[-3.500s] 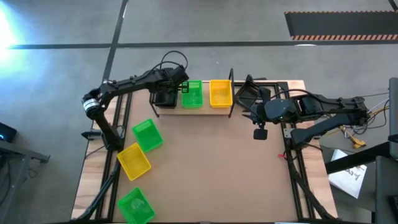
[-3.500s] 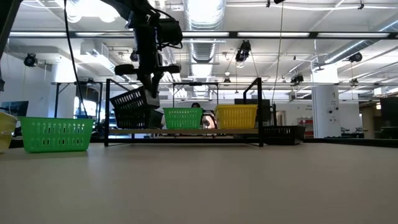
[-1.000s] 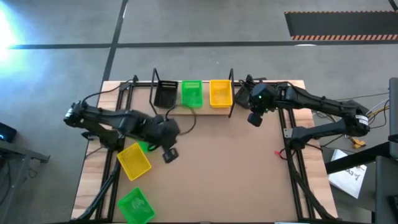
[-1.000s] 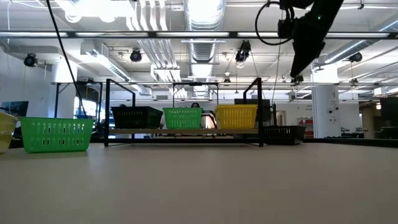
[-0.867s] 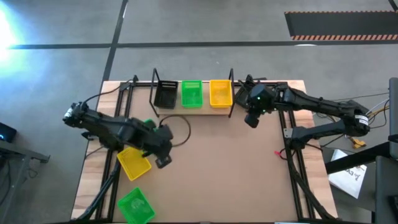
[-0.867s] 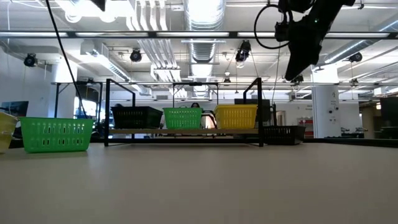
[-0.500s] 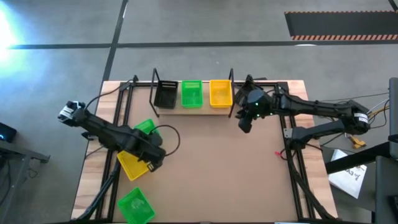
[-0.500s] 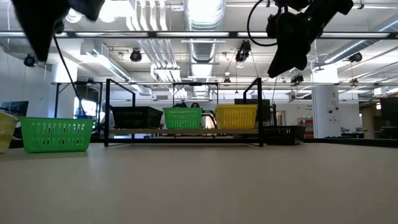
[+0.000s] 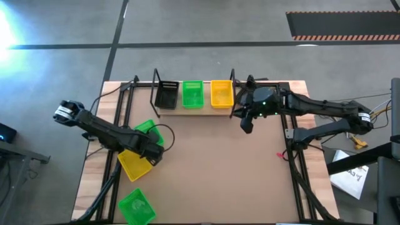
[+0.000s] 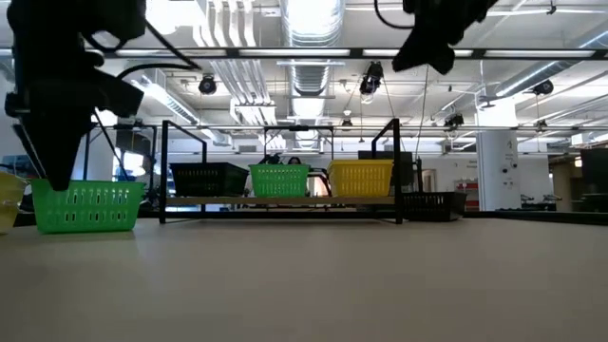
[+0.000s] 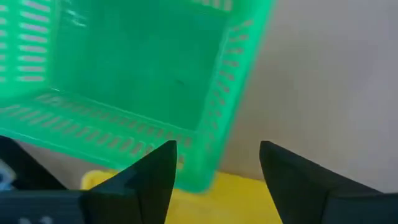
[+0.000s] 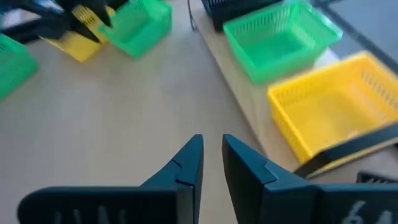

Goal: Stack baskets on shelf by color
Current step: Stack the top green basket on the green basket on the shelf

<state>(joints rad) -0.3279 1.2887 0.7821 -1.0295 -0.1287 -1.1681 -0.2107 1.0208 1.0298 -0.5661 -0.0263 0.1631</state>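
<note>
On the shelf (image 9: 206,107) stand a black basket (image 9: 165,95), a green basket (image 9: 192,94) and a yellow basket (image 9: 221,94) side by side. At the table's left lie a green basket (image 9: 145,129), a yellow basket (image 9: 131,164) and another green basket (image 9: 136,207). My left gripper (image 11: 217,162) is open above the near corner of the upper green basket (image 11: 124,81), where it meets the yellow basket (image 11: 230,193); whether a finger touches, I cannot tell. My right gripper (image 12: 212,158) hovers near the shelf's right end, a narrow gap between its fingers and nothing in it.
A black basket (image 10: 432,204) sits on the table just right of the shelf, under my right arm. The shelf's black wire uprights (image 9: 232,94) stand at both ends. Bare tabletop (image 9: 219,175) spreads across the middle and near right.
My left gripper has gone from the shelf's left end toward the near side and come down over the green and yellow baskets there. My right gripper has drifted a little toward the table's left, staying beside the shelf's right end. The black basket, tilted before at the shelf's left end, now sits flat on the shelf.
</note>
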